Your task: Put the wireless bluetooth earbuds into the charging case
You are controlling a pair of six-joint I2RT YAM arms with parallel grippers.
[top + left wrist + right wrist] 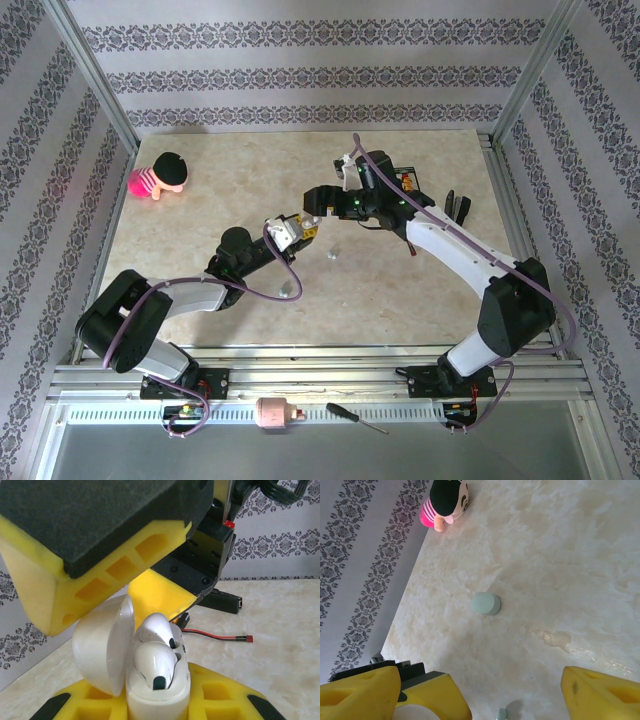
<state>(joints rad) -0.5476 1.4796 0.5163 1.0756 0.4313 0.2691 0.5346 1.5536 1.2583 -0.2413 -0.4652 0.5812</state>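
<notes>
Sitting at the far left of the counter (pixel 180 230) is a doll (pixel 160 176) in pink. Next, the left jaws are clamped on a white charging case (pixel 157 692), and its lid (pixel 102 650) is open. Two white earbuds (pixel 155 661) sit inside it. A small pale green case (pixel 486 603) lies on the counter. The right jaws, just right of the left ones, stand wide apart and hold nothing.

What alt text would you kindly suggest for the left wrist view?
An open white charging case holding two white earbuds sits clamped between the yellow fingers of the left gripper. The open right gripper hangs close above it, over a pale marbled table.
</notes>
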